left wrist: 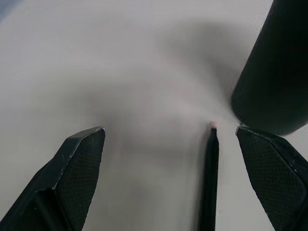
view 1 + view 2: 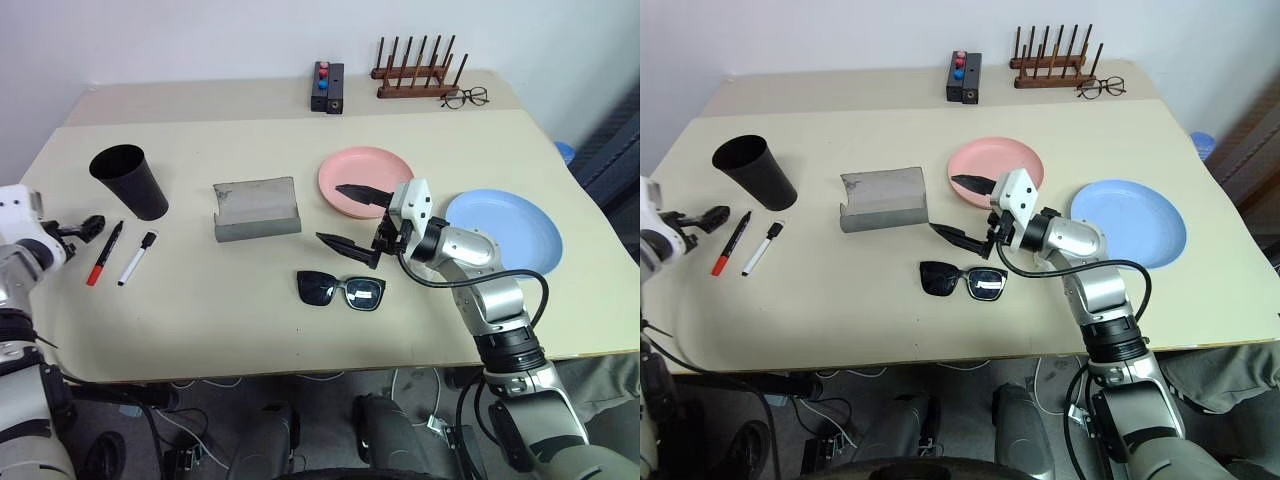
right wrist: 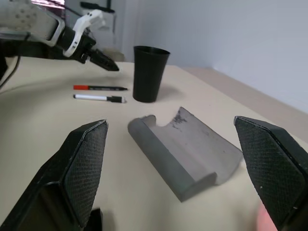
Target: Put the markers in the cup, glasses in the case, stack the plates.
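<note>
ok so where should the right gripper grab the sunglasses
Grip the sunglasses at the bridge between the lenses, coming from above. They lie flat, and the open right gripper hovers just behind them.

A robot test room, more lab than home.

A plain beige surface (image 2: pixel 200 300) stands against a bare white wall, with loose cables (image 2: pixel 200 385) trailing on the floor beneath it. Unrelated props sit laid out on it: a wooden peg rack (image 2: pixel 415 75), a small black box with coloured buttons (image 2: pixel 327 87), wire-framed spectacles (image 2: pixel 466 97).
</note>
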### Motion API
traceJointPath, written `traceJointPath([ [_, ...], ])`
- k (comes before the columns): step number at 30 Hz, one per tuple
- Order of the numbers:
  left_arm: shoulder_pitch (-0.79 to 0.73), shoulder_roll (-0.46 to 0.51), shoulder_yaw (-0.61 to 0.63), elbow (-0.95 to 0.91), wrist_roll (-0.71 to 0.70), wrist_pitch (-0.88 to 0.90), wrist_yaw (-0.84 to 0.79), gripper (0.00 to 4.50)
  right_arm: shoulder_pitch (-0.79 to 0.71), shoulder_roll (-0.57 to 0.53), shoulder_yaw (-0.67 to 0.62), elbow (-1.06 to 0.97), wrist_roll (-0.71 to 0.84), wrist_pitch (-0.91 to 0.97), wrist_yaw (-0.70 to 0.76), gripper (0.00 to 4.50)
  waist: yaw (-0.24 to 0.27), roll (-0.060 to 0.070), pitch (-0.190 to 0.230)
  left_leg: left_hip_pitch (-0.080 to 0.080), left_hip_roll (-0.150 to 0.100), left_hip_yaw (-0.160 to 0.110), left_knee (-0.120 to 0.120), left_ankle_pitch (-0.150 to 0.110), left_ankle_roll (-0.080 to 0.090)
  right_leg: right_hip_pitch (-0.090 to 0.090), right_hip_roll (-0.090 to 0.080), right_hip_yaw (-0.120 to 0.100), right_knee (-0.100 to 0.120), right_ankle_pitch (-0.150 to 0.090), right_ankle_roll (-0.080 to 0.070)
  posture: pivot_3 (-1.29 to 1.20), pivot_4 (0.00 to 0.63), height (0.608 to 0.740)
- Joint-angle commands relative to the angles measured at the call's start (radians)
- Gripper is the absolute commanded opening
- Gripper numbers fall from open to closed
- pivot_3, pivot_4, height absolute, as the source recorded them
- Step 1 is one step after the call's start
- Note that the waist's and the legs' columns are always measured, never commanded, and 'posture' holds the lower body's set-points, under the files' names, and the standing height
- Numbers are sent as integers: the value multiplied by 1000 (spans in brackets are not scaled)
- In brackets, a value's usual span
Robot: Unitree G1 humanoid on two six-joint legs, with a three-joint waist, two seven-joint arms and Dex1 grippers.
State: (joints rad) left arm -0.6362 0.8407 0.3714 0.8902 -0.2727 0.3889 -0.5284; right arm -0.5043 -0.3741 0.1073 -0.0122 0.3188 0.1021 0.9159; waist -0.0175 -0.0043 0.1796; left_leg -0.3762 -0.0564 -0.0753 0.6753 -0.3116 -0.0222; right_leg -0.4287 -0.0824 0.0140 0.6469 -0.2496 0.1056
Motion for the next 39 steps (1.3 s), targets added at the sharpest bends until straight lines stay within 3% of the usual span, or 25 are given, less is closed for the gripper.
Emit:
traceJointPath([
  [1, -22, -16, -31, 57, 33, -54, -14, 4500, 14, -18, -27, -71, 8, 3, -16, 4283, 0, 0, 0, 0, 0, 0, 0, 0, 0, 0, 0, 0, 0, 0, 0, 0, 150, 740],
  [7, -20, -22, -92, 105, 92, -71, -30, 4500, 35, -37, -32, -88, 11, 9, -31, 4283, 3, -1, 0, 0, 0, 0, 0, -1, 2, 0, 0, 0, 1, 0, 0, 0, 150, 740],
  [15, 53, 24, -163, 2, 123, 93, -92, 800, 44, -42, -28, -83, 8, 6, -37, 4383, -13, 0, -1, 2, 1, 0, -1, -1, 3, 0, 1, 1, 2, 0, 0, 0, 150, 740],
  [17, 109, 55, -176, -83, 121, 148, -122, 67, 43, -42, -27, -78, 6, 2, -36, 4383, -26, 0, -1, 2, 1, 0, -2, -1, 2, 0, 1, 2, 2, 0, 0, 0, 150, 740],
  [26, 384, 202, -102, -466, 37, 393, -241, 67, 36, -39, -24, -56, -1, -14, -26, 4383, -44, 0, -1, 4, 1, 1, -9, -1, 2, -5, 1, 9, 1, 0, 0, 0, 150, 740],
  [33, 599, 208, -4, -726, -24, 539, -256, 67, 28, -36, -19, -37, -5, -30, -19, 4383, -29, 0, -1, 3, 1, 0, -9, -1, 2, -4, 0, 9, 0, 0, 0, 0, 150, 740],
  [37, 633, 182, 6, -727, -12, 527, -221, 1690, 29, -38, -15, -36, -4, -32, -11, 4383, -23, 0, -1, 4, 1, 0, -9, -1, 2, -4, 0, 9, 0, 0, -1, 0, 150, 740],
  [39, 630, 184, 6, -725, -12, 529, -218, 2729, 30, -41, -12, -41, -3, -31, -3, 4383, -23, 0, -1, 4, 0, 0, -9, -1, 1, -4, 0, 8, 0, 0, -1, 0, 150, 740],
])
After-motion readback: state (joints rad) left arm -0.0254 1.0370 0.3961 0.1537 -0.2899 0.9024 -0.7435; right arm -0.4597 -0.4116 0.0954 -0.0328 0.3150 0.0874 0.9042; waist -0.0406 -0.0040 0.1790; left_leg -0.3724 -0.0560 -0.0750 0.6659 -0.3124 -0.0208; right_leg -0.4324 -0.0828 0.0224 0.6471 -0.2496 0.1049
